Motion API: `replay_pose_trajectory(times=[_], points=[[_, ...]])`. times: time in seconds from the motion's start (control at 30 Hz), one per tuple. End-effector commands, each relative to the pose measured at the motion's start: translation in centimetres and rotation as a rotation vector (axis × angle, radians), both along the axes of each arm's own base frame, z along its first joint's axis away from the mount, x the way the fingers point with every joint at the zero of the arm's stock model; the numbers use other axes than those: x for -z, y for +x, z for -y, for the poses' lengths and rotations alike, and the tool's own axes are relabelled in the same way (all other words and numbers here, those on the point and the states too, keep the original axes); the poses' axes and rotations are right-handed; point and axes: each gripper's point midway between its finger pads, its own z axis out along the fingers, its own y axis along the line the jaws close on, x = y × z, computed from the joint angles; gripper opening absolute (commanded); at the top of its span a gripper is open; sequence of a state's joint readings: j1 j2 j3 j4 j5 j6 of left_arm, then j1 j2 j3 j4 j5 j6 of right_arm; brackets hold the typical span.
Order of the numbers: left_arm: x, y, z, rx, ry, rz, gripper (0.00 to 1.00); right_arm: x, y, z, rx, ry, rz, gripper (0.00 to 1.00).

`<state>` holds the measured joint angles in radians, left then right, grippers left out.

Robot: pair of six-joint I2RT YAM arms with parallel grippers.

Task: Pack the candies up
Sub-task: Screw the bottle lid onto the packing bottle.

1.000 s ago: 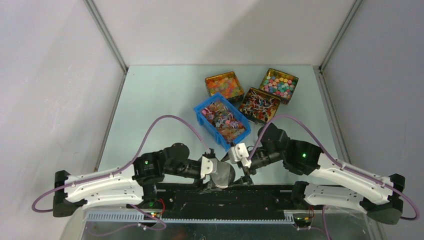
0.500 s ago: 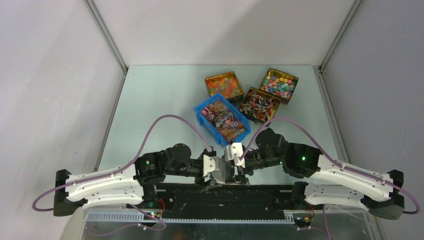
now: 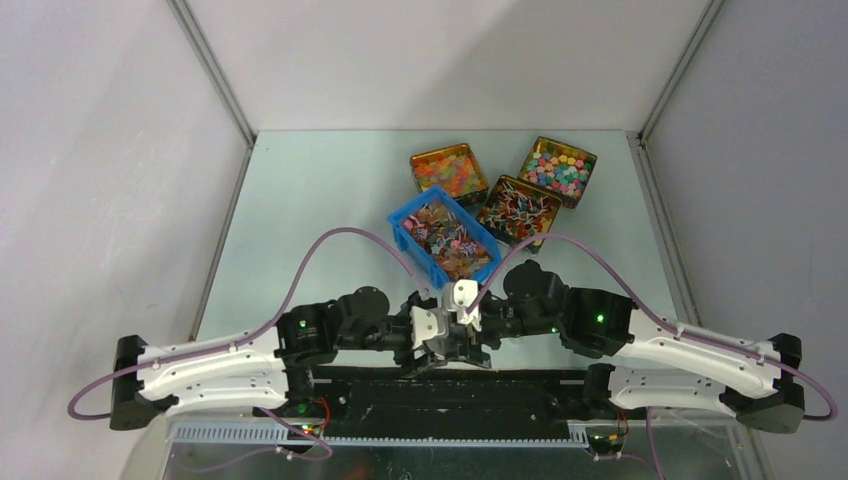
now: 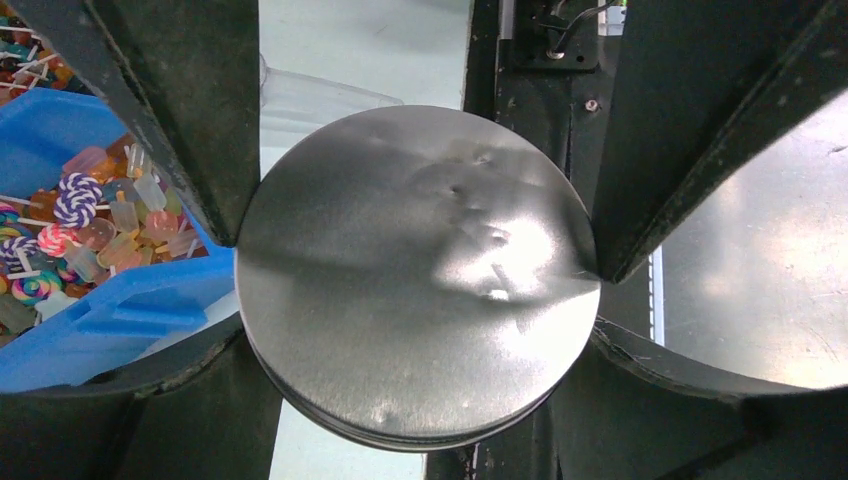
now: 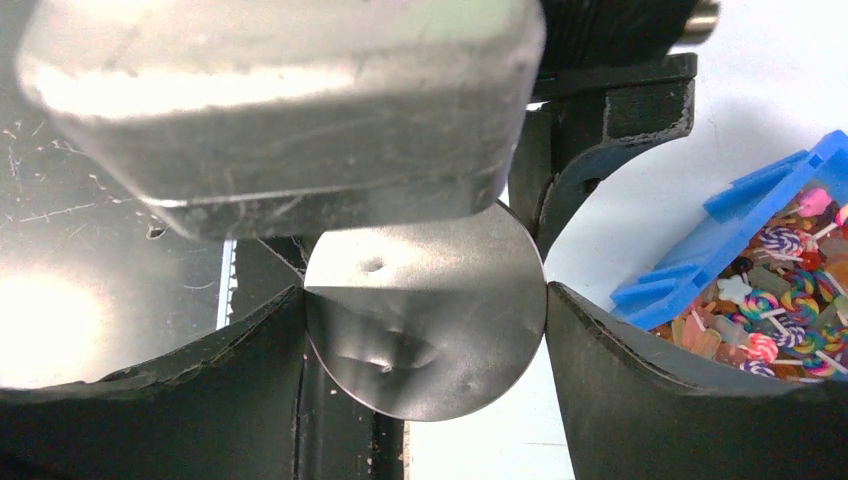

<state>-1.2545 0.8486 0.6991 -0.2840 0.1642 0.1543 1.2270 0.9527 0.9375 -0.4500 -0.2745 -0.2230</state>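
Candies point(image 3: 445, 240) heaped in the blue bin point(image 3: 420, 258): pink, red, orange and brownish, with swirled lollipops on sticks among them. Bin set cornerwise on the counter point(image 3: 320, 220).

Just nearer the arms than the bin, close to its near corner: a round metal tin point(image 4: 400, 340), shiny and dented, one flat end towards each wrist camera. Pinched across its width by the left tool point(image 4: 416, 260), one dark finger point(image 4: 180, 140) pressed to each side of the rim. Pinched likewise by the right tool point(image 5: 425, 288), its fingers point(image 5: 650, 400) meeting the rim at opposite edges. Both tools closed on the one tin, nose to nose in the top view. A bit of clear plastic point(image 4: 310, 95) past the tin's rim in the left wrist view, not far from the bin; what it belongs to, impossible to tell.

Beyond the bin, away from the arms: three gold tins.
- Straight beyond it, the tin of orange and red sweets point(image 3: 439, 150).
- Beyond and to the right, right up against the bin, the tin of red, orange and dark lollipops on white sticks point(image 3: 530, 190).
- Farther right again, the tin of pastel round sweets point(image 3: 568, 146).

Nearer than the bin and past the round tin: a black rail point(image 3: 520, 390) along the counter's near edge. Purple cables point(image 3: 330, 235) arching over each arm, down towards the bin's near corner.
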Motion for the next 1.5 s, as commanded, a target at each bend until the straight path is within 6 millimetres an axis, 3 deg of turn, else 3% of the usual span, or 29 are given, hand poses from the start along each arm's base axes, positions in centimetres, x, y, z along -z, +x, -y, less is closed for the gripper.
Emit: replay_pose_trajectory(times=[0.0, 0.33, 0.7, 0.9, 1.17, 1.47], points=[[-11.1, 3.8, 2.8, -0.174, -0.386, 0.099, 0.4, -2.8, 1.1, -2.4, 0.102, 0.121, -0.036, 0.56], [-12.0, 4.8, 2.6, -0.241, -0.452, 0.092, 0.39, -2.9, 2.2, -2.3, 0.191, 0.146, -0.05, 0.54], [-11.7, 4.6, 2.7, -0.235, -0.442, 0.079, 0.4, -3.1, 2.5, -2.0, 0.208, 0.16, -0.05, 0.61], [-11.0, 4.4, 2.3, -0.236, -0.425, 0.073, 0.4, -3.4, 2.5, -1.6, 0.203, 0.166, -0.042, 0.73], [-9.8, 4.3, 1.5, -0.236, -0.372, 0.074, 0.4, -3.3, 1.1, -1.3, 0.098, 0.177, -0.042, 0.99], [-9.1, 4.3, 0.9, -0.25, -0.357, 0.075, 0.4, -3.2, 1.5, -0.5, 0.111, 0.169, -0.029, 1.0]])
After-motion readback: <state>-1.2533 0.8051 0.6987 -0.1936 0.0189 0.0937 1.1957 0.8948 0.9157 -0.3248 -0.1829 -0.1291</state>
